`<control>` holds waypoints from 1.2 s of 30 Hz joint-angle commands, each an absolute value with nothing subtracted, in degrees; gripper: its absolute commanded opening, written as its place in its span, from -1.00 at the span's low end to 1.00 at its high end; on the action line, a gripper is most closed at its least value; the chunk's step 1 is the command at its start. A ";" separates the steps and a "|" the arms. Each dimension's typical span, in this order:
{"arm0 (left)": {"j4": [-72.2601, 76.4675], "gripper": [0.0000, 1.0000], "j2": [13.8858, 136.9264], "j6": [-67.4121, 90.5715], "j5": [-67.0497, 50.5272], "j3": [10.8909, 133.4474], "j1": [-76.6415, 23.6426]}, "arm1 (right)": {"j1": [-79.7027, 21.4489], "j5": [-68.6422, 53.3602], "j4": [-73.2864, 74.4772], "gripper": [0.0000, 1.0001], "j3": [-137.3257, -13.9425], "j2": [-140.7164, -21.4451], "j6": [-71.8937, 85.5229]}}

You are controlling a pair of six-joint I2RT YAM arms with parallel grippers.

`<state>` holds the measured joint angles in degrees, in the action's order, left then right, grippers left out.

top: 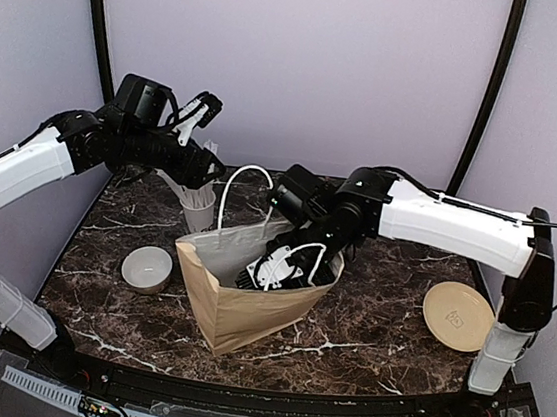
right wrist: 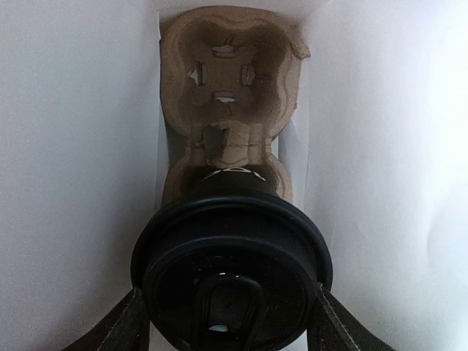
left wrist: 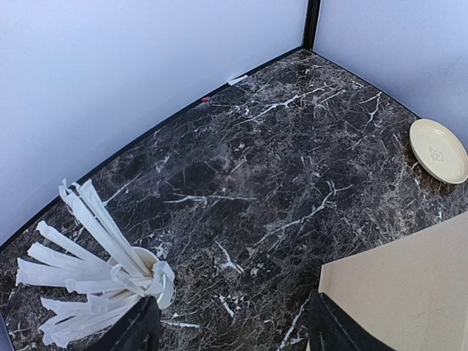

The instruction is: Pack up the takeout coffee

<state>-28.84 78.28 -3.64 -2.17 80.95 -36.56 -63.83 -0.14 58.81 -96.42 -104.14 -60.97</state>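
Observation:
The takeout coffee [right wrist: 230, 256], a black cup with a round black lid, shows in the right wrist view inside the brown paper bag [top: 247, 311]. My right gripper [right wrist: 230, 322] reaches down into the bag, its fingers [right wrist: 121, 327] pressed against both sides of the lid. Below the cup lies a brown pulp cup carrier [right wrist: 230, 80]; the cup's base is at its near pocket, whether seated I cannot tell. From above, the right gripper [top: 277, 264] is sunk in the bag's mouth. My left gripper [top: 201, 111] hangs open and empty, high at the back left.
A white cup of white sticks [top: 198, 204] stands just behind the bag's left corner, close under the left gripper [left wrist: 234, 329]. A white bowl [top: 146, 269] sits left of the bag. A cream plate [top: 458, 316] lies at the right. The bag's white walls [right wrist: 80, 183] hem in the right gripper.

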 commanded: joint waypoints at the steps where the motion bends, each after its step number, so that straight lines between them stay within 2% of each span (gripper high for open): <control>1: -27.94 0.43 75.49 -3.78 -3.04 78.75 -35.37 | -61.84 -2.37 68.73 -0.12 -100.95 -109.85 -63.60; 11: -27.57 0.44 73.26 -3.72 -3.71 76.08 -33.39 | -61.24 -1.28 80.87 -0.12 -118.35 -124.42 -64.81; 22: -26.38 0.44 72.16 -3.82 -4.32 73.68 -31.90 | -62.28 3.68 81.21 -0.11 -128.25 -133.78 -65.32; 29: -25.98 0.44 72.15 -3.59 -5.04 73.91 -31.40 | -62.91 3.71 80.87 -0.09 -132.17 -135.22 -65.64; 36: -26.49 0.44 71.75 -3.28 -5.47 74.61 -31.36 | -63.45 1.71 80.10 -0.04 -129.55 -134.26 -63.64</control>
<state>-27.03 74.11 -3.60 -4.40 74.19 -31.70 -61.69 5.85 87.81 -133.12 -129.47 -64.73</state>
